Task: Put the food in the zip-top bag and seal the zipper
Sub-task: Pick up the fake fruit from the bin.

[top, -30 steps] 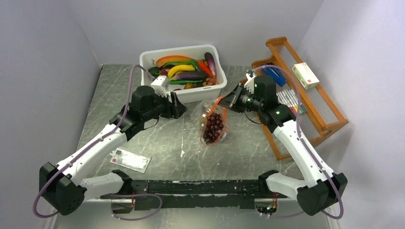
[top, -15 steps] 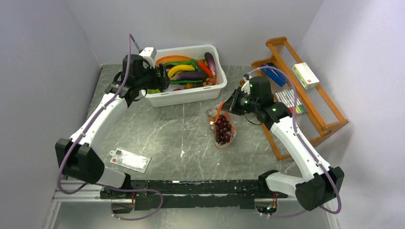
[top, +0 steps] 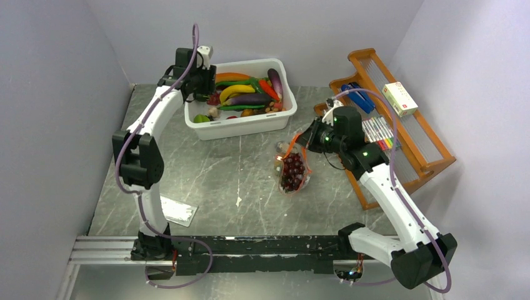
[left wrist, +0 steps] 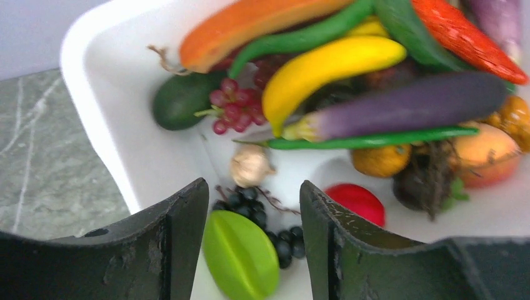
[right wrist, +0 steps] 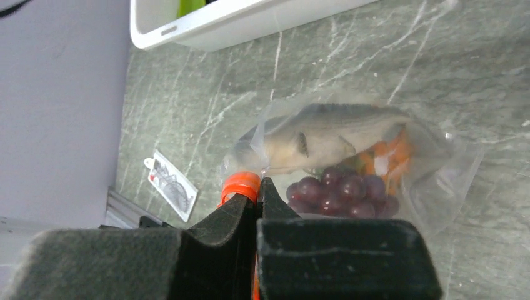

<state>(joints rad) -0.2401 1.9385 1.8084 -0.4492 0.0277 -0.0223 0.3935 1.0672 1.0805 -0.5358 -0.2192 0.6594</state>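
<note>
desk: what is your left hand doing?

me: my left gripper [left wrist: 253, 194] is spread wide and grips nothing. it hangs over the left end of the white tub [left wrist: 119, 119]. between its fingers i see a green piece [left wrist: 240, 253] lying against some black grapes [left wrist: 284, 240] on the tub floor. whether i touch it, i can't tell. deeper in the tub lie a yellow banana [left wrist: 325, 65] and a purple eggplant [left wrist: 406, 103].

desk: and the right?

me: my right gripper [right wrist: 257, 187] is pinched tight on the zipper [right wrist: 241, 183], at the mouth of the zip-top bag [right wrist: 437, 181]. the bag is in front of the tub's right end, apart from it. a dark red grape bunch [right wrist: 337, 190] is inside, with something orange beside it. a white card [right wrist: 170, 184] lies well in front of the tub's left end.
</note>
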